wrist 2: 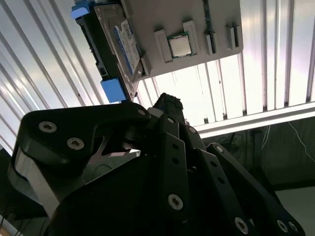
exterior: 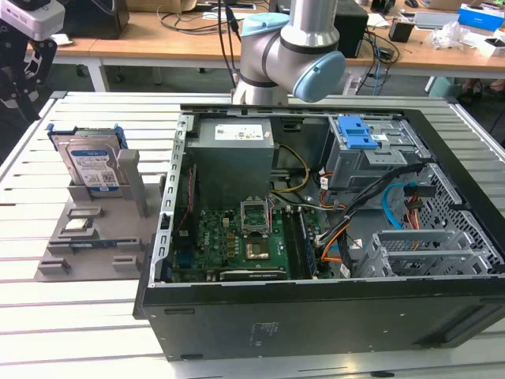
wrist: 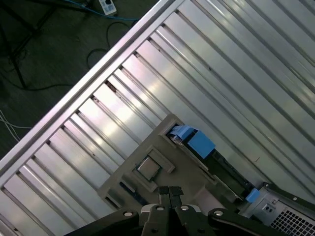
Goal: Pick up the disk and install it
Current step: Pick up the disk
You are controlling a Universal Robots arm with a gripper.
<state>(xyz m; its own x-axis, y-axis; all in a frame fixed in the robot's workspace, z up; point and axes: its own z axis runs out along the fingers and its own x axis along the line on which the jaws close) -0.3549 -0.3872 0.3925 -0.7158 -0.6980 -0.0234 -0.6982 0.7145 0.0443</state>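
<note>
Below, slatted metal table (exterior: 79,332); desks (exterior: 197,41) beyond.

The disk (exterior: 93,164) stands upright in a grey holder (exterior: 102,234) on the slatted table (exterior: 63,324), at the exterior view's left, beside the open computer case (exterior: 316,324). The arm (exterior: 296,59) rises behind the case.

Exterior view: the arm (exterior: 292,47) ran straight off the top edge. The disk (exterior: 89,162) stood in its holder (exterior: 130,189), lower edge tucked behind the grey wall, label print too small to read. The case (exterior: 316,324) ran past the right edge. In the second wrist view, the gripper (wrist 2: 167,101) and its black body hid much of the worktop (wrist 2: 275,64), and the picture's edge clipped the disk. First wrist view: gripper cut off at the edge, disk edge-on, label face hidden.
</note>
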